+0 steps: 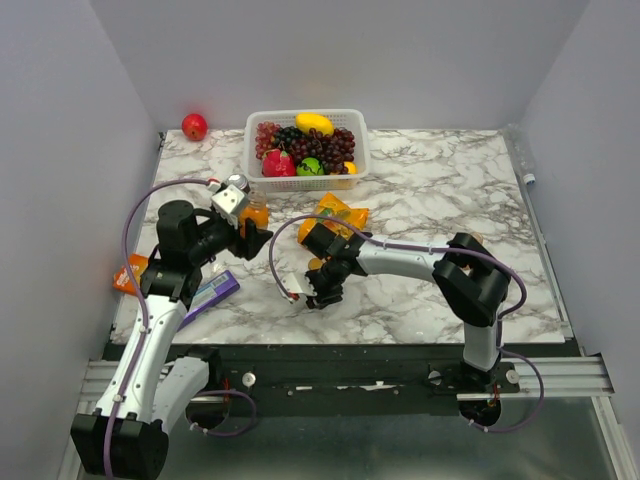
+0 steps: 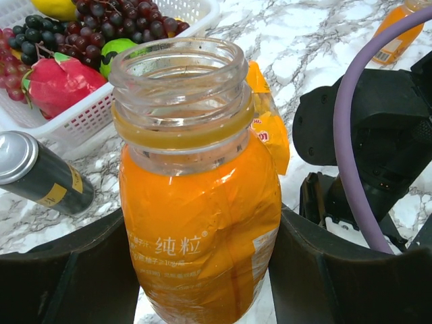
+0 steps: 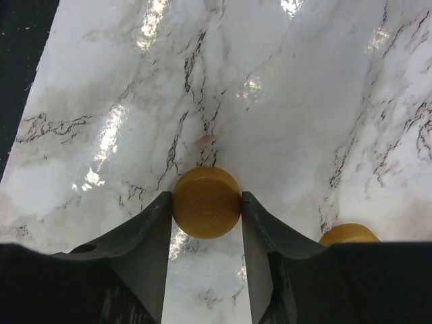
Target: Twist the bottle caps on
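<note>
My left gripper (image 1: 250, 222) (image 2: 202, 270) is shut on an open orange juice bottle (image 2: 196, 202), held upright with no cap on its neck; the bottle also shows in the top view (image 1: 257, 213). My right gripper (image 1: 322, 291) (image 3: 206, 200) is shut on a golden-orange cap (image 3: 206, 202) low over the marble table (image 3: 283, 101), right of the bottle. A second golden-orange cap (image 3: 347, 233) lies just beside the right finger. Another orange bottle (image 2: 399, 30) stands farther off. The white cap is not in view.
A white basket (image 1: 354, 160) of fruit stands at the back, with a red apple (image 1: 194, 126) to its left. A dark can with a silver top (image 2: 40, 177) stands near the basket. An orange snack packet (image 1: 340, 213) lies mid-table. A purple packet (image 1: 215, 290) lies front left.
</note>
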